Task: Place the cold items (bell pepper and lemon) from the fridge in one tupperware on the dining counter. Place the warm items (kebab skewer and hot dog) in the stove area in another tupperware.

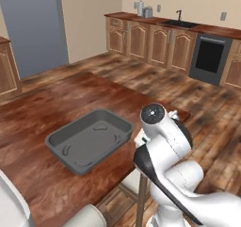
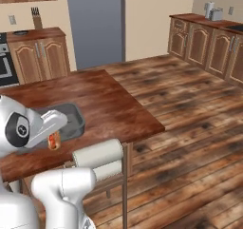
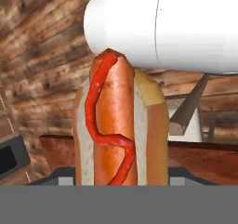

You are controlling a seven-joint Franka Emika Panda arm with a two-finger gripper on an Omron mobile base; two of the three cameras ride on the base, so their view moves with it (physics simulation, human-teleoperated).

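The hot dog (image 3: 118,125) sits right in front of the hand camera, held up on its end. Its long way runs straight out from the jaws, with a red squiggle of sauce down the sausage and pale bun on both sides. The jaws look shut on its bottom end, but the finger tips are hidden, so that is my guess from how it stands there so close. In the right base view the hot dog is a small orange bit under the white arm, hanging just over the near edge of the desk (image 2: 109,109). A little past it on the desk is the grey tub (image 1: 89,139). The tub looks empty, with only dark marks on its floor. It lies toward the arm's left and a bit ahead of the hot dog, near but not under it. So the next move should carry the hot dog sideways over the tub, then lay it down so it fits inside. It could hit the rim if it goes down too soon. Far behind are the wood floor (image 1: 155,80), the brown cupboards (image 1: 141,40) and the black oven (image 1: 209,59).
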